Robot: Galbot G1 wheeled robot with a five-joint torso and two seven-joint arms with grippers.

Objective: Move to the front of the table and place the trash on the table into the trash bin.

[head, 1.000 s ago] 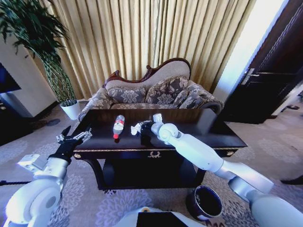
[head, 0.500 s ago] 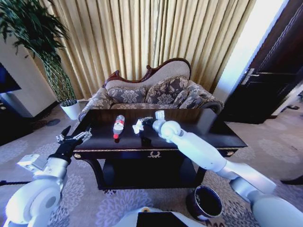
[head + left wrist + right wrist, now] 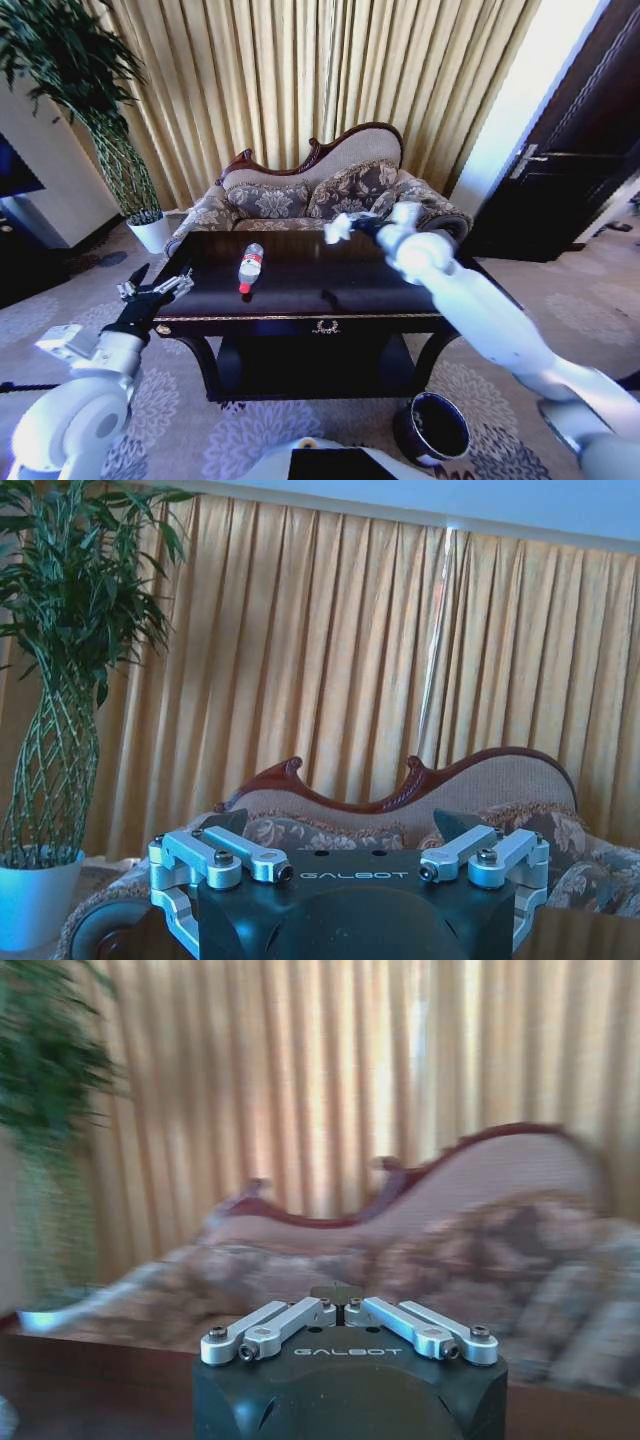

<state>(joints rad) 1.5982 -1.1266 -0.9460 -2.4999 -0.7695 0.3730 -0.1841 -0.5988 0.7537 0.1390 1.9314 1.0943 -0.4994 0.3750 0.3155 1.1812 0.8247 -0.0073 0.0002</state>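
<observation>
Right pincer has risen off the dark desk, closed on white paper; bottle lies well left. Left pincer open at the desk's left end.

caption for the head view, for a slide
Right gripper lifts crumpled white paper above the dark table; bottle remains, bin waits below.

arms: glossy white shells | wrist housing: black, "GALBOT" lettering | linkages: silver, screwed

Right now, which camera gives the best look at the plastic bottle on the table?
The head view: the bottle lies in full sight on the table, left of centre. The left and right wrist views look over the sofa and curtains instead.
</observation>
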